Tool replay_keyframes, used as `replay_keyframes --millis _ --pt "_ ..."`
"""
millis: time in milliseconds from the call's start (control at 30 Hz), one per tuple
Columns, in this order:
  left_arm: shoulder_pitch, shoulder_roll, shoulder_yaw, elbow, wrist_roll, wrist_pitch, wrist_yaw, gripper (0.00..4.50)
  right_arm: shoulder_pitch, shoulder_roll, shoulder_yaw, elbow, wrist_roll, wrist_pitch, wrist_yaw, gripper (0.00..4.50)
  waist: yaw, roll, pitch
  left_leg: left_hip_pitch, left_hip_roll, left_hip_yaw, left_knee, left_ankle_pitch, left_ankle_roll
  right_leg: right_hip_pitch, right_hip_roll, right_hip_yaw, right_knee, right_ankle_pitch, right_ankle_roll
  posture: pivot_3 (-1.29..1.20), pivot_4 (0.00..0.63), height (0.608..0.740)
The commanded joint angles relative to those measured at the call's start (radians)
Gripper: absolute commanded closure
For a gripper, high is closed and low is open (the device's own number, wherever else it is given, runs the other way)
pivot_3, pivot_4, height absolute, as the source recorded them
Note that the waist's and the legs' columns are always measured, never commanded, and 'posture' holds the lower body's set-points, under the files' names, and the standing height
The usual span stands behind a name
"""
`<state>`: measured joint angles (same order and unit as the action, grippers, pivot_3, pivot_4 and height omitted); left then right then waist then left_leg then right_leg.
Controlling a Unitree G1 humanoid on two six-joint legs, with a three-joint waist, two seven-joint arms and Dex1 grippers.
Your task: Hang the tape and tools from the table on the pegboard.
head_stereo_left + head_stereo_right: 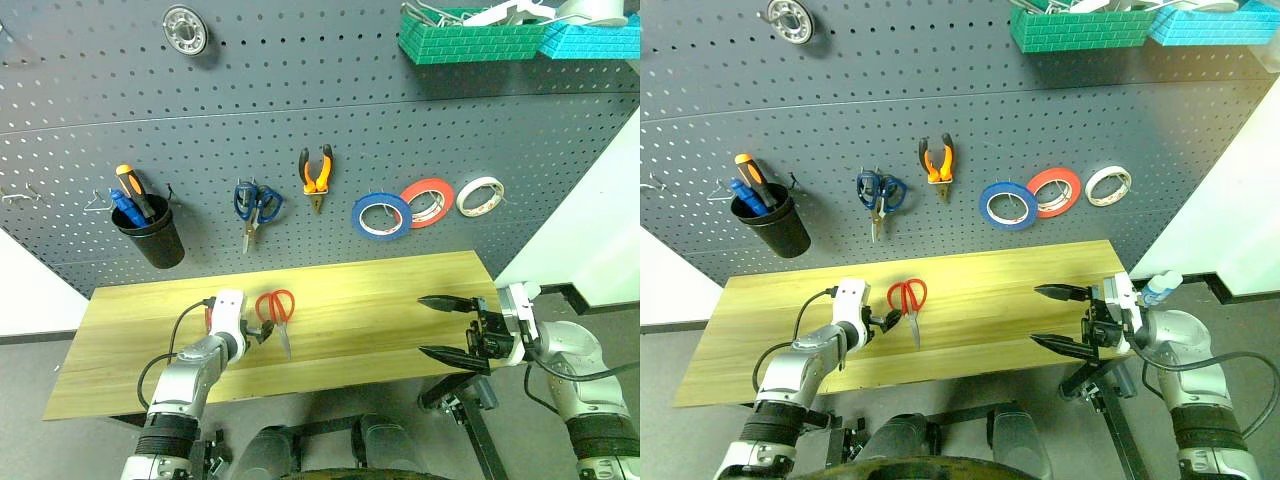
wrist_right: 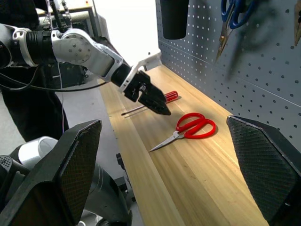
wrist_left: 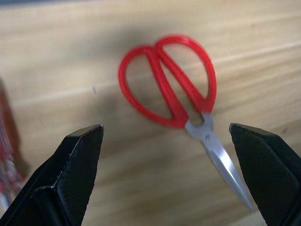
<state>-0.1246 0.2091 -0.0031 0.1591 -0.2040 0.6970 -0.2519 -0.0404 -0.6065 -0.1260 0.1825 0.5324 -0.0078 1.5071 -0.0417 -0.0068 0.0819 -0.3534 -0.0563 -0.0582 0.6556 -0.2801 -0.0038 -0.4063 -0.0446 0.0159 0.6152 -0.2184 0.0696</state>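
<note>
The left gripper (image 1: 262, 334) is held wide open and empty just above the table (image 1: 380, 310), beside the red-handled scissors (image 1: 277, 313), which lie flat. A small red-handled screwdriver (image 2: 160, 100) lies past that gripper, possibly touching nothing. The right gripper (image 1: 448, 327) is spread wide, empty, over the table's right end. Farther back, on the pegboard (image 1: 300, 90), the orange-and-black pliers (image 1: 316, 175) and the dark blue tape (image 1: 381, 215) are hung.

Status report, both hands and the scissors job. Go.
Left hand open, poised over red-handled scissors flat on table. Right hand open, empty. Small red-handled screwdriver lies beside the left hand. Nothing blocking.
</note>
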Motion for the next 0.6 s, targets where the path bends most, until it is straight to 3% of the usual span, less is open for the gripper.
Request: replay_keyframes --millis 33,300,600 --pt "-0.068 -0.015 -0.021 0.012 0.029 0.059 0.033 0.00 -0.023 0.001 0.000 -0.030 0.009 0.002 -0.012 0.03 0.000 0.000 0.000 0.000 0.000 0.000 0.001 0.000 0.000 0.000 0.000 0.000 0.000 0.000 0.000 -0.10 0.035 0.736" --pt "-0.204 -0.104 0.004 0.056 0.020 0.263 0.112 0.00 -0.024 -0.009 0.004 -0.034 0.014 0.028 -0.011 0.03 -0.002 -0.004 0.006 -0.001 0.000 0.000 0.002 0.000 0.000 0.001 0.000 0.000 0.000 0.000 0.001 -0.11 0.074 0.736" --pt "-0.206 -0.157 -0.027 -0.037 0.053 0.443 0.198 0.00 -0.031 0.001 0.007 -0.014 0.008 0.025 -0.022 0.03 -0.002 -0.005 0.020 -0.001 0.000 -0.001 0.002 0.000 0.000 0.001 0.000 0.000 0.000 0.000 0.001 -0.12 0.087 0.736"
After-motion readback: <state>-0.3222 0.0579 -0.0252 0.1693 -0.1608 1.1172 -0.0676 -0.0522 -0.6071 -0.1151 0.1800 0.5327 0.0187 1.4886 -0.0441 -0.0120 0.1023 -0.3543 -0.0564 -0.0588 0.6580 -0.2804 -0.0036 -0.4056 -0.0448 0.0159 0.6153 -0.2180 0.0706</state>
